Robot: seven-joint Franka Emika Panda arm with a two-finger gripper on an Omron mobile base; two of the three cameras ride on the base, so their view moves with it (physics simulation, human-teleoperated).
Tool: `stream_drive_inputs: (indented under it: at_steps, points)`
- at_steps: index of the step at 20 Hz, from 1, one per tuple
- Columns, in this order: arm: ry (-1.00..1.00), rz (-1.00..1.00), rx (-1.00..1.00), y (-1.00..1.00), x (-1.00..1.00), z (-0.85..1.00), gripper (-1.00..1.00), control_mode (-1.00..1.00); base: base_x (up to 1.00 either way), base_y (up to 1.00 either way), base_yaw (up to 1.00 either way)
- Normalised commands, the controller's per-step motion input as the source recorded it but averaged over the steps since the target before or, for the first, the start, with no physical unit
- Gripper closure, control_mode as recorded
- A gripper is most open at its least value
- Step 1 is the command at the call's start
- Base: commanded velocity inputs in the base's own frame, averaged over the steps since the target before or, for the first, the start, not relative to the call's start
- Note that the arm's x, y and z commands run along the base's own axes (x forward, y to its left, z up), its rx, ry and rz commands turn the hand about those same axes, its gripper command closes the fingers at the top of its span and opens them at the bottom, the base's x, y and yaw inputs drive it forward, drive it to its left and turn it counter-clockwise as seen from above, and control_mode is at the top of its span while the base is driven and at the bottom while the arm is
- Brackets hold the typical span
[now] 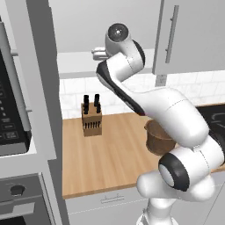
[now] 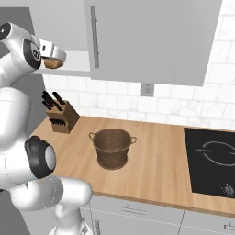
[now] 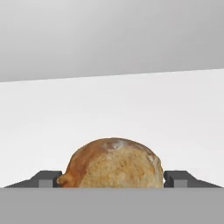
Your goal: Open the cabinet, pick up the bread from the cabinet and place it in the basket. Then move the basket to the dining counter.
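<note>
The cabinet [image 2: 151,41] stands open, its door [image 1: 189,39] swung out with the long bar handle showing. My gripper [image 2: 51,56] reaches into it over the white shelf [image 3: 109,113]. The golden-brown bread [image 3: 113,164] sits between the fingertips [image 3: 46,178], which lie flush against both its sides, so the gripper is shut on it. I cannot tell whether the bread [image 2: 53,64] still touches the shelf. The dark woven basket [image 2: 111,147] stands upright on the wood worktop below. In the left base view my arm half hides the basket [image 1: 154,137]. The dining counter is out of view.
A knife block [image 2: 59,117] stands at the back left of the worktop [image 2: 156,170], near the tiled wall. A black cooktop [image 2: 213,160] lies at the right. An oven stack [image 1: 13,132] borders the worktop on the left.
</note>
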Motion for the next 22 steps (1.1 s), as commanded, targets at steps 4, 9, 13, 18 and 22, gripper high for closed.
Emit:
stream_drive_inputs:
  at_steps: [4,9,13,18,22]
  points:
    - [0.00,0.00,0.00,0.00,-1.00,-0.06,1.00,-1.00,0.00,0.00,0.00]
    - [0.09,0.00,0.00,-0.13,-1.00,-0.36,1.00,-1.00,0.00,0.00,0.00]
    - [0.10,0.00,0.00,-0.24,-1.00,-0.55,1.00,-1.00,0.00,0.00,0.00]
    - [0.09,0.00,0.00,-0.34,-0.98,-0.53,1.00,-1.00,0.00,0.00,0.00]
    - [0.12,0.01,0.01,-0.58,-0.18,-0.40,1.00,-1.00,0.00,0.00,0.00]
